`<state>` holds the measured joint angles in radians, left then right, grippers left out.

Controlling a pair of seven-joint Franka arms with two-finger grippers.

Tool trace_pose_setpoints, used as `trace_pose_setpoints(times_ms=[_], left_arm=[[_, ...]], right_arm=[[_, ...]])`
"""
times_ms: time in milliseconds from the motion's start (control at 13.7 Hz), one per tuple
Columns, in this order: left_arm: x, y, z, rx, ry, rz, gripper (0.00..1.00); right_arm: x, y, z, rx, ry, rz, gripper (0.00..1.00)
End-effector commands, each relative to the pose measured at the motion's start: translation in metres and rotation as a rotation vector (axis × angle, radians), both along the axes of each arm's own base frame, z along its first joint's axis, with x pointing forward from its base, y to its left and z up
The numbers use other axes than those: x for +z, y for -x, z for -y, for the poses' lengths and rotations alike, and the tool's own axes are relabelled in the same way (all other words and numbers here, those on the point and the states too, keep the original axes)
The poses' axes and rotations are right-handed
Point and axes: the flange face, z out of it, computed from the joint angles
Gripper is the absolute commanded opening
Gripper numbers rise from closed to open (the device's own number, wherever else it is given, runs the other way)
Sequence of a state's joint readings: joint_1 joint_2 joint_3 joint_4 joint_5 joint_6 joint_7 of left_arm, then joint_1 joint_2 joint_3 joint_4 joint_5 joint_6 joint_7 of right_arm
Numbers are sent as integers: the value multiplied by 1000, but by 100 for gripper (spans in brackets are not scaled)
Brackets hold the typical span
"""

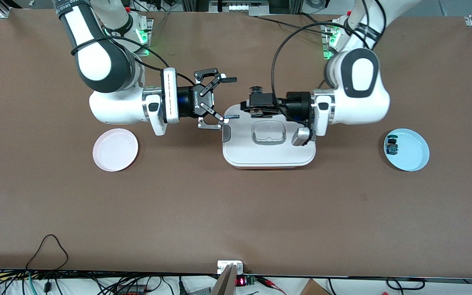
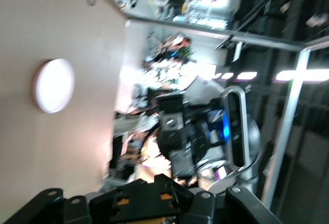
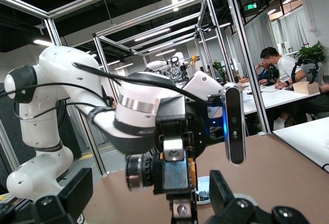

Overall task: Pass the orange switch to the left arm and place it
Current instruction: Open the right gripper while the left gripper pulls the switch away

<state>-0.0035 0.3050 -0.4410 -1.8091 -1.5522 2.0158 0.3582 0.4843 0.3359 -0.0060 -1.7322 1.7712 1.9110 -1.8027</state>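
The orange switch (image 1: 255, 89) is pinched in my left gripper (image 1: 247, 103), which is shut on it above the box (image 1: 268, 152), over the lid edge farther from the front camera. Its black cap (image 3: 138, 172) sticks out sideways from the shut fingers (image 3: 176, 170), and a strip of orange body (image 3: 192, 175) shows beside them. My right gripper (image 1: 230, 98) is open and level, facing the left gripper's tip across a short gap just off the box, toward the right arm's end. In the right wrist view its fingers (image 3: 222, 192) frame the switch without touching it.
A pink plate (image 1: 115, 149) lies toward the right arm's end of the table. A light blue plate (image 1: 412, 152) toward the left arm's end holds a small blue part (image 1: 392, 150). The white box has a grey-edged handle recess (image 1: 268, 134) in its lid.
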Motion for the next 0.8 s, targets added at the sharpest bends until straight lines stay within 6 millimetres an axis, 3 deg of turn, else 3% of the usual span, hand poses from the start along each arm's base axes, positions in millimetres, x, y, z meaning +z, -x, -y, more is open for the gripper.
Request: trace_pose_setpoints(times_ms=[0,146,512,732], left_arm=[[7,-5,-39,-93,-152,16,12],[2,-9,-58,-153,-266,31,12],[-37,-19,-135,-289,-735,43,12],[-61,-28,-199,-353,-1010,18,12]], right_arm=[[5,1,9,-14,-12,-8,100],[6,0,11,-14,-16,-7,100],[7,-3,15,-20,-18,-39,100],[3,-9,33,-29,-22,-46,100]])
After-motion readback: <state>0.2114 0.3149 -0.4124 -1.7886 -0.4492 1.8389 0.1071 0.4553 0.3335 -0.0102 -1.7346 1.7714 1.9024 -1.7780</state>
